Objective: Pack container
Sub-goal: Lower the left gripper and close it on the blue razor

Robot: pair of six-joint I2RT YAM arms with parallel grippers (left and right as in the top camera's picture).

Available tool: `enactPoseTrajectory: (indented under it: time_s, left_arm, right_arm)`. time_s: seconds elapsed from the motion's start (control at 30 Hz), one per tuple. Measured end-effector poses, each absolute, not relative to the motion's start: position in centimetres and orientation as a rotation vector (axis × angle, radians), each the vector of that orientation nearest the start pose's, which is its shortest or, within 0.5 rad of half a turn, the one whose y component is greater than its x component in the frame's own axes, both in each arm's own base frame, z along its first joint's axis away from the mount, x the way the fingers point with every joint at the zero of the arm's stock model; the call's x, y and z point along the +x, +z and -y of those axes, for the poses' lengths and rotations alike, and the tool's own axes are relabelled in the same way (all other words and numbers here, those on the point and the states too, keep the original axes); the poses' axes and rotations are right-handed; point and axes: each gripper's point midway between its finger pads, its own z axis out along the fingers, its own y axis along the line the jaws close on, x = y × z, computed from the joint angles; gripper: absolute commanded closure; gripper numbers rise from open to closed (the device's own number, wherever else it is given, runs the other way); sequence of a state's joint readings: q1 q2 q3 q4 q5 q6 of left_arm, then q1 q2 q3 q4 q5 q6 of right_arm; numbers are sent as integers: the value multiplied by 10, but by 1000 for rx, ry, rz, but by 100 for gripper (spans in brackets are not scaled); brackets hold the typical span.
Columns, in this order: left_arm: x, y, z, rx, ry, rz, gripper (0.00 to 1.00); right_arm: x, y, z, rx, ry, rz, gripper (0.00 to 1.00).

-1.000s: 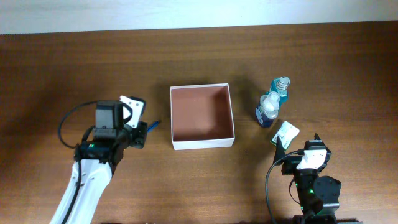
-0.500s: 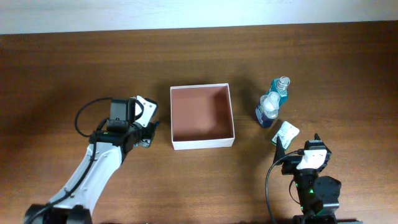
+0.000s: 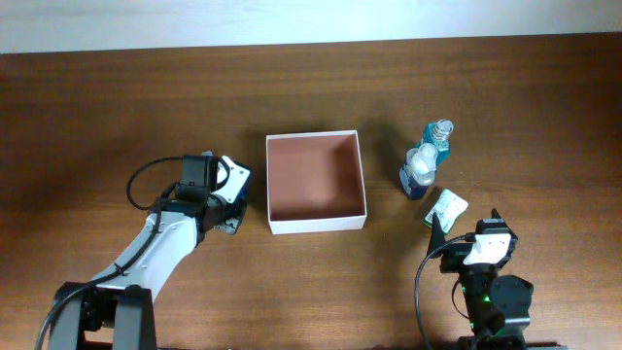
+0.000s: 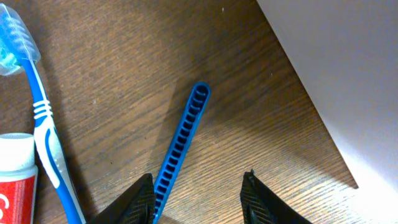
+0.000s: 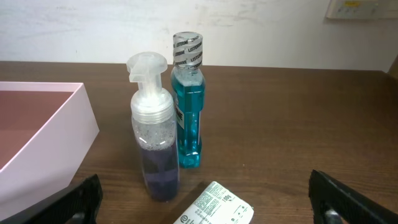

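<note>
The container (image 3: 317,224), a square white box with a reddish-brown inside, sits mid-table; its white wall (image 4: 336,74) fills the upper right of the left wrist view. My left gripper (image 3: 233,206) hovers just left of it. Its jaws (image 4: 198,186) stand apart over a blue comb (image 4: 183,140), which runs along the left finger with a wide bare gap to the right finger. A blue toothbrush (image 4: 46,137) and a toothpaste tube (image 4: 15,183) lie left of the comb. My right gripper (image 5: 205,208) is wide open, raised behind a white packet (image 5: 217,208).
A clear foam pump bottle (image 5: 153,130) and a teal mouthwash bottle (image 5: 188,106) stand upright right of the container (image 5: 56,143). From overhead the pump bottle (image 3: 420,173), teal bottle (image 3: 437,141) and packet (image 3: 446,207) cluster ahead of the right gripper (image 3: 466,222).
My left arm has swung right, bringing its gripper close to the container's left wall and over the comb. The right arm and the bottles have not moved.
</note>
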State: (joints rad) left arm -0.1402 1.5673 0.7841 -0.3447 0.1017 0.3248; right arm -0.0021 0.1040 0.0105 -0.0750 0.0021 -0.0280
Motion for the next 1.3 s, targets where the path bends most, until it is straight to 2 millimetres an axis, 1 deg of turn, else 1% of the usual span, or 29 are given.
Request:
enactPoseTrajectory:
  time_s: [0.13, 0.33, 0.47, 0.63, 0.77, 0.93, 0.97, 1.03, 1.3]
  left_arm:
    - [342, 25, 66, 667, -71, -2579, 55]
    - [340, 10, 64, 692, -61, -2614, 55]
    - [340, 7, 61, 693, -34, -2624, 54]
    - [345, 8, 60, 687, -22, -2607, 54]
    - [346, 0, 60, 689, -25, -2618, 54]
    - [355, 0, 61, 685, -22, -2603, 56]
    - [355, 0, 61, 685, -23, -2601, 59]
    - [355, -1, 62, 685, -28, -2602, 60]
    - [355, -1, 63, 688, -32, -2604, 60]
  right_arm:
    - [249, 137, 1, -20, -23, -1739, 1]
    - [249, 137, 1, -20, -23, -1739, 2]
    - [249, 137, 1, -20, -23, -1739, 1]
    - [249, 137, 1, -21, -24, -1739, 2]
    - [249, 137, 1, -21, -24, -1739, 2]
    - [249, 137, 1, -21, -24, -1739, 2]
    - [249, 137, 1, -21, -24, -1739, 2]
    - [249, 137, 1, -21, -24, -1739, 2]
    - [249, 137, 1, -20, -23, -1739, 2]
